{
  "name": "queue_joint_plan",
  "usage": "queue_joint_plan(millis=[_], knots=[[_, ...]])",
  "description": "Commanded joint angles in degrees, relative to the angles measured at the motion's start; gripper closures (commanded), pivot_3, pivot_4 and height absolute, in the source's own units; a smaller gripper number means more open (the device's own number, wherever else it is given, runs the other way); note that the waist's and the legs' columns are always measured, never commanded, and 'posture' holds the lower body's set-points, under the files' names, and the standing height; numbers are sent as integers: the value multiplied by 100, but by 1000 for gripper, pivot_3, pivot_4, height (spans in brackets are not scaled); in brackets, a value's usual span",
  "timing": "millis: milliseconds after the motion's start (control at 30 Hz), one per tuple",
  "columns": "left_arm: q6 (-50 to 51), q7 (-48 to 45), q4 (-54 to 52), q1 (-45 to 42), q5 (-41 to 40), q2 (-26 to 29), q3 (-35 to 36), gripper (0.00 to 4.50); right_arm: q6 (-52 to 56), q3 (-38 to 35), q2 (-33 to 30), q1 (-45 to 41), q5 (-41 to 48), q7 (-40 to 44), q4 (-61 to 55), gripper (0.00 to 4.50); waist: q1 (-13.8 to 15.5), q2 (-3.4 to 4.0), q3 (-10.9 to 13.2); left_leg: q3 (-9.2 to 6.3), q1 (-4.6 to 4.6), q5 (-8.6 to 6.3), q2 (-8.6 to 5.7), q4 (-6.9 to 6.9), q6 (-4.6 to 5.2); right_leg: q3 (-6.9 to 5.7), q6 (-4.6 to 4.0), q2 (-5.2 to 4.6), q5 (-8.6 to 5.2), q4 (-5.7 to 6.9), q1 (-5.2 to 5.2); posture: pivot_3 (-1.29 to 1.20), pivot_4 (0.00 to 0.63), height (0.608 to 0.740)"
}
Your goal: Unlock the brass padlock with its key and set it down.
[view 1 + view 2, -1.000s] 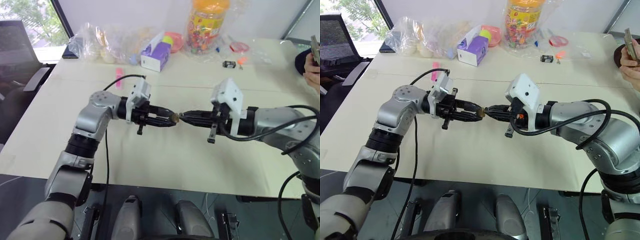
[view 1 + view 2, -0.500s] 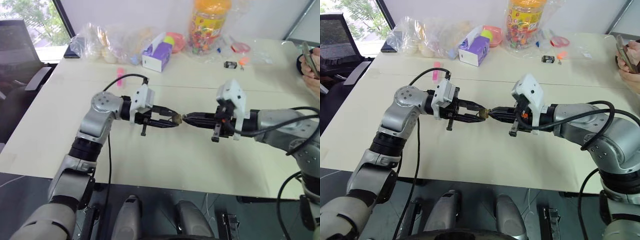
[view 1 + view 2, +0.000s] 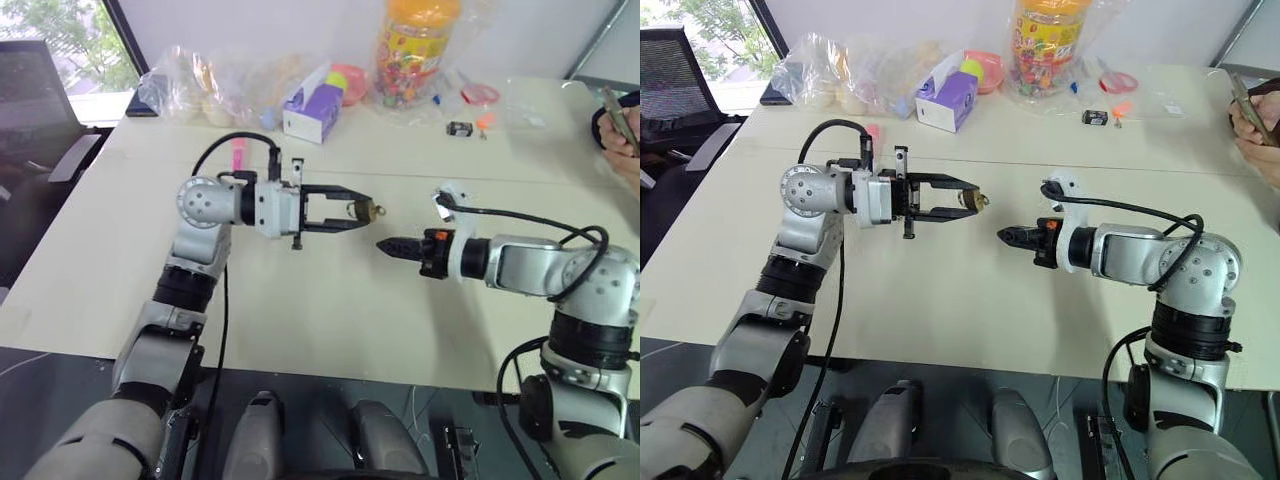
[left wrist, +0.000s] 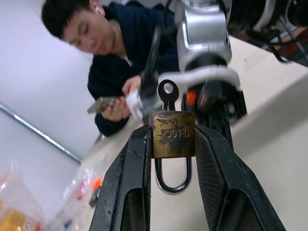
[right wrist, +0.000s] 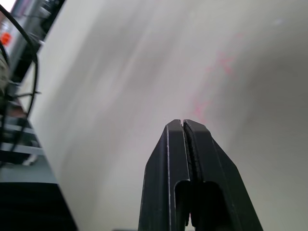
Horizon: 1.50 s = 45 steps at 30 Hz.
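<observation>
Nearest the robot, above the bare front strip of the table (image 3: pixel 330 330), the right gripper (image 3: pixel 385 246) hung with its two black fingers pressed flat together and nothing visible between them. It pointed toward the left arm across an open gap, which reads as a hand that had done its turn with the key and now stood clear so as not to knock the lock.

Just beyond and across that gap, the left gripper (image 3: pixel 358 210) held the brass padlock (image 4: pixel 173 134) pinched by its narrow side edges between the two pads, at a narrow setting fixed by the width of the body. The grip on the body alone left both ends free: the silvery shackle (image 4: pixel 173 176) looped back toward the wrist between the fingers, and the key (image 4: pixel 168 91) stood out of the far end with its round bow facing the right arm. That hold probably kept the keyhole reachable. Whether the shackle had sprung loose could not be told; both legs still appeared to enter the body.

Farther back on the table lay a pink marker (image 3: pixel 238 155), a purple tissue box (image 3: pixel 309 108), clear bags (image 3: pixel 200 80), a jar of coloured sweets (image 3: pixel 415 50) and a small black gadget (image 3: pixel 459 128). At the far right edge a person's hand (image 3: pixel 628 150) held a phone.
</observation>
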Motion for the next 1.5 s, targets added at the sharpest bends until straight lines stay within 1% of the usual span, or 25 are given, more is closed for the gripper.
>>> queue_joint_plan(millis=[33, 67, 167, 233, 267, 300, 333, 367, 433, 500, 533, 600, 700, 800, 900, 967, 1133, 1333, 1433, 1467, 1500], knots=[[803, -233, -205, 108, -245, 228, -93, 3731, -616, 216, -565, 111, -341, 787, -697, 4474, -2, 0, 0, 0, 0, 0, 0, 0, 0, 0, 0, 0, 0, 0, 0, 0, 150, 740], [1116, -343, -285, 160, -279, 332, -152, 3731, -833, 383, -831, 191, -554, 1064, -873, 4474, -3, 1, 0, 0, 0, 0, 0, 0, 0, 0, 0, 0, 0, 0, 0, 0, 150, 740], [1939, -567, -497, 237, -456, 515, -245, 3731, -1363, 628, -1375, 346, -872, 1801, -1259, 3686, -8, 1, 0, -1, 0, 0, 0, -2, 0, 0, 0, 2, 0, -1, 0, 0, 150, 740], [2393, -650, -565, 200, -551, 556, -255, 3731, -1968, 913, -1692, 376, -1398, 2232, -1448, 2713, -8, 1, 1, -1, 0, 0, 1, 0, 0, -1, 0, 3, 0, 0, 0, 0, 150, 740], [2549, -684, -591, 186, -569, 568, -257, 3731, -2231, 1020, -1788, 395, -1624, 2392, -1494, 2154, -7, 1, 1, -2, 0, 0, 1, 1, 0, -1, 0, 4, 0, 0, 0, 0, 150, 740], [2629, -730, -609, 168, -590, 573, -248, 3731, -2478, 1141, -1919, 403, -1849, 2577, -1538, 1722, -7, 1, 1, -1, 0, 0, 1, 2, 0, -1, 0, 3, 0, 0, 1, 0, 150, 740], [2699, -782, -585, 114, -587, 565, -246, 3731, -2955, 1286, -2037, 407, -2214, 2828, -1587, 1101, -6, 1, 1, -1, 0, 0, 1, 2, 0, -1, 0, 3, 0, 0, 1, 0, 150, 740], [2752, -810, -555, 51, -591, 545, -233, 3731, -3319, 1390, -2090, 390, -2493, 2990, -1606, 683, -5, 1, 1, -2, 0, 0, 1, 2, 0, -1, 0, 4, 0, 0, 1, 0, 150, 740], [2980, -860, -561, -49, -648, 523, -210, 3731, -3903, 1627, -2188, 354, -3039, 3204, -1611, 683, -6, 1, 1, -1, 0, 0, 1, 2, 0, -1, 0, 4, 0, -1, 0, 0, 150, 740], [3327, -944, -618, -123, -751, 549, -207, 3731, -4772, 2070, -2263, 332, -3947, 3323, -1559, 683, -7, 0, 1, -1, 0, 0, 1, 2, 0, -1, 0, 4, 0, -1, 0, 0, 150, 740], [3524, -1001, -622, -167, -809, 572, -210, 3731, -5447, 2338, -2313, 353, -4553, 3403, -1476, 683, -9, 0, 1, -1, 0, 0, 1, 2, 0, -1, 0, 3, 0, -1, 0, 0, 150, 740], [3843, -1066, -617, -236, -893, 605, -194, 3731, -6612, 2660, -2278, 408, -5463, 3475, -1281, 683, -15, 0, 1, -1, 1, 0, 1, 2, 0, -1, 1, 3, -1, -1, 0, 0, 150, 740], [4045, -1174, -467, -353, -875, 645, -178, 3731, -7834, 2797, -2086, 415, -6217, 3479, -999, 683, -19, 0, 1, -1, 1, 0, 1, 2, 0, -2, 1, 3, 0, -1, -1, 0, 150, 740], [4155, -1305, -275, -448, -786, 699, -226, 3731, -8743, 2846, -1968, 362, -6815, 3474, -699, 683, -18, 0, 1, -1, 1, 1, 1, 3, -1, -2, 1, 3, 0, 0, 0, 0, 150, 740], [4138, -1363, -123, -500, -699, 707, -250, 3731, -9448, 2851, -1916, 321, -7267, 3493, -467, 683, -15, 0, 1, -1, 1, 1, 1, 3, -3, -2, 1, 3, 0, 0, 0, 0, 150, 740], [4021, -1394, 79, -571, -577, 698, -277, 3731, -9713, 2835, -1865, 348, -7311, 3606, -391, 683, -9, 0, 1, -1, 1, 2, 1, 4, -4, -2, 0, 2, 0, 0, 1, 0, 150, 740], [3785, -1444, 466, -702, -398, 593, -292, 3731, -9987, 2835, -1693, 384, -7322, 3846, -421, 683, -12, 0, 1, -1, 1, 3, 1, 5, -5, -2, 0, 2, 0, 0, 2, 0, 150, 740], [3707, -1461, 545, -724, -403, 520, -349, 3731, -10169, 2926, -1481, 302, -7522, 4035, -387, 683, -12, 0, 1, -1, 1, 4, 1, 6, -6, -2, 0, 1, 0, 1, 2, 0, 150, 740], [3711, -1461, 535, -727, -447, 508, -415, 3731, -10281, 2992, -1342, 211, -7666, 4096, -295, 1462, -12, 0, 1, -2, 2, 4, 1, 7, -7, -3, 0, 1, 0, 2, 2, 0, 150, 740], [3704, -1461, 537, -728, -451, 506, -429, 3731, -10299, 2992, -1306, 198, -7694, 4112, -274, 1851, -13, 0, 1, -2, 2, 4, 1, 8, -7, -2, 0, 1, 0, 2, 2, 0, 150, 740], [3691, -1461, 537, -728, -457, 507, -457, 3731, -10343, 2996, -1269, 177, -7741, 4124, -229, 2534, -13, 0, 1, -2, 2, 4, 1, 8, -7, -2, 0, 1, 0, 4, 2, 0, 150, 740]])
